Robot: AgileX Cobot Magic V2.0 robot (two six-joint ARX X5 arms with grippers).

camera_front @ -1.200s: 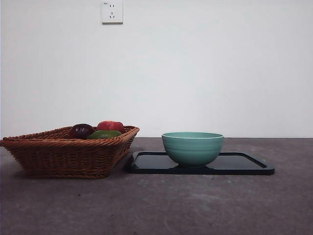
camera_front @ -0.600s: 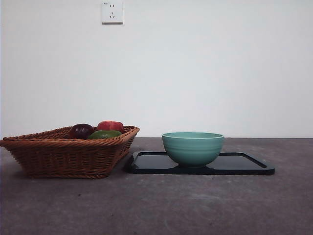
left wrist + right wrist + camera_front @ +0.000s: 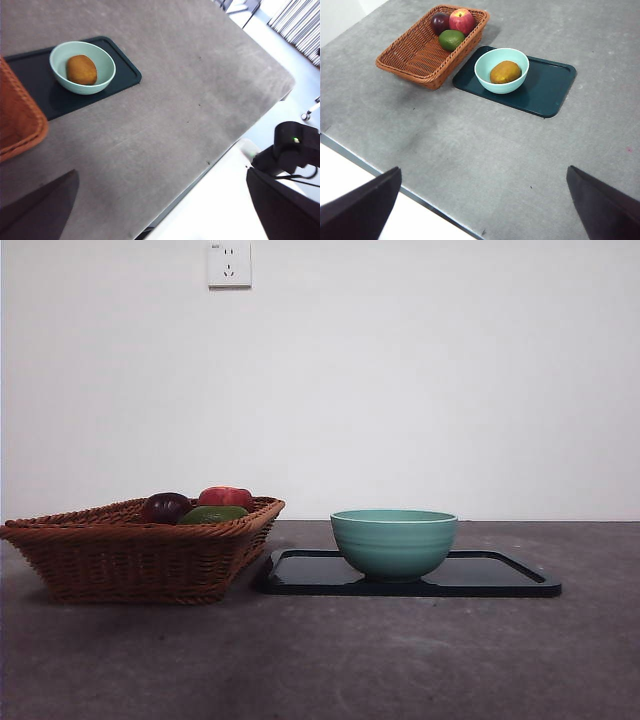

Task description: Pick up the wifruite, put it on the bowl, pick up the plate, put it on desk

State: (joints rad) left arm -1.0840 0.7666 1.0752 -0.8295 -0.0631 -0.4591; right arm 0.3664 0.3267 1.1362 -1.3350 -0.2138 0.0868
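Observation:
The orange-brown wifruite (image 3: 81, 69) (image 3: 505, 72) lies inside the teal bowl (image 3: 394, 540) (image 3: 85, 89) (image 3: 500, 88); the bowl's wall hides it in the front view. The bowl stands on the dark plate (image 3: 500, 576) (image 3: 121, 75) (image 3: 546, 90), a flat rectangular tray resting on the desk (image 3: 400, 660) (image 3: 495, 145). My left gripper (image 3: 162, 175) is open, high above the desk and well away from the bowl. My right gripper (image 3: 484, 170) is open too, raised over the desk's near side. Neither arm shows in the front view.
A wicker basket (image 3: 130, 560) (image 3: 420, 55) (image 3: 15, 115) stands beside the plate, holding a dark purple fruit (image 3: 440, 21), a red apple (image 3: 462, 20) and a green fruit (image 3: 451, 39). The desk's edge (image 3: 365, 160) runs close under both grippers.

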